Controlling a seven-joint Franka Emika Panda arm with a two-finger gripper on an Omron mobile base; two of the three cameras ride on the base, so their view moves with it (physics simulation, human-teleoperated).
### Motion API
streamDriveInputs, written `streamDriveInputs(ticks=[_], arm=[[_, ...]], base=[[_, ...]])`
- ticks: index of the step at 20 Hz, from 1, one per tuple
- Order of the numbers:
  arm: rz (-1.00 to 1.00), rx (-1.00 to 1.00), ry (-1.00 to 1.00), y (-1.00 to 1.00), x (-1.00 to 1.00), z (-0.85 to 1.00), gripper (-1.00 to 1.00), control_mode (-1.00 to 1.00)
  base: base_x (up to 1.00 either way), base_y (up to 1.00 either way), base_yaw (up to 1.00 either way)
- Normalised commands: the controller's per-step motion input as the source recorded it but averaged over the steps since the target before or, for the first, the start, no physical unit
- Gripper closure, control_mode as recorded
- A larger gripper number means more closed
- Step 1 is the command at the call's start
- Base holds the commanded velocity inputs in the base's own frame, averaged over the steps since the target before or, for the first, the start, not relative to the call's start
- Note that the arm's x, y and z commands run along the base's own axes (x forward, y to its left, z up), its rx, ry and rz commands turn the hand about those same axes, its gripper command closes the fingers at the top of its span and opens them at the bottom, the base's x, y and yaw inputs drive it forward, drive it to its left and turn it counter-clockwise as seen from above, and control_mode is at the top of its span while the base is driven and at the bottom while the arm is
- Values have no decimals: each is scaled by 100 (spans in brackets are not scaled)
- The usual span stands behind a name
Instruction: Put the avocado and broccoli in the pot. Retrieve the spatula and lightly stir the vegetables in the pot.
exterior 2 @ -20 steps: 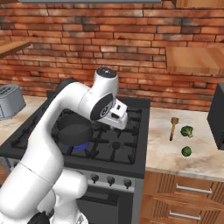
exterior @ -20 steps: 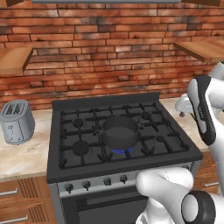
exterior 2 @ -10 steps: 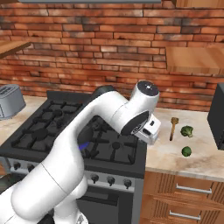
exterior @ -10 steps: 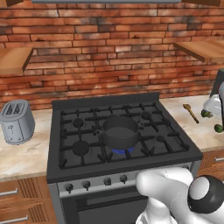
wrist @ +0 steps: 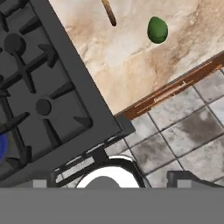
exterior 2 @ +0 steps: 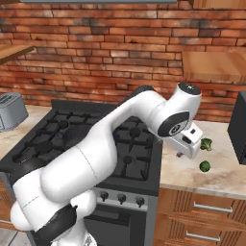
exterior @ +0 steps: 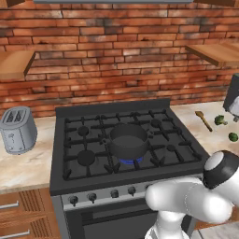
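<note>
- While the arm swings out over the right-hand surface (exterior 2: 226,175), here's the lay of the land from the left: a silver toaster (exterior: 17,129) sits well away on the far-left surface, no factor in this play.
- Next along, the black gas stove (exterior: 70,175) carries the short, round, dark grey metal pot (exterior: 128,140) on a front-centre burner over a blue flame, and its mouth looks empty and ready for deliveries.
- Moving right onto the beige stone surface: the small brown wooden spatula (exterior: 203,120) lies nearest the stove, then the green, lumpy broccoli floret (exterior 2: 206,143), with the round dark green avocado (exterior 2: 204,166) in front of it, closer to the front edge.
- The gripper (exterior 2: 186,145) hangs just beside the stove's right edge, fingers spread wide with nothing between them; both vegetables sit a little further right.
- In the hand view, the avocado (wrist: 157,29) shows near the top, off-centre, so I'd judge the first pick isn't lined up yet.
- To do it well: centre over the avocado, drop straight down, and close on its widest part, since a ball like that could roll.
- Room to move: the front lip of the surface is close, with tiled floor (wrist: 188,131) below, so a nudge outward risks a drop.
- Far right, a dark appliance (exterior 2: 238,128) closes off that side; the way back to the pot looks open.
</note>
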Motion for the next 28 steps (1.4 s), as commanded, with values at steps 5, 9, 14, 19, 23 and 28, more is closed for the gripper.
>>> streamDriveInputs(ticks=[5, 9, 14, 19, 23, 28], arm=[[-3, -12, 25, -6, 80, -37, -100, -100], [-3, -2, 2, -23, 50, -31, -100, -100], [0, 0, 0, -34, 31, -50, -100, -100], [0, 0, 1, -15, 64, -52, -100, -100], [0, 0, 0, -23, 71, -33, -100, -100], [0, 0, 0, -50, 16, -24, -100, -100]], base=[[0, 0, 0], [0, 0, 0], [0, 0, 0], [0, 0, 0], [0, 0, 0], [0, 0, 0]])
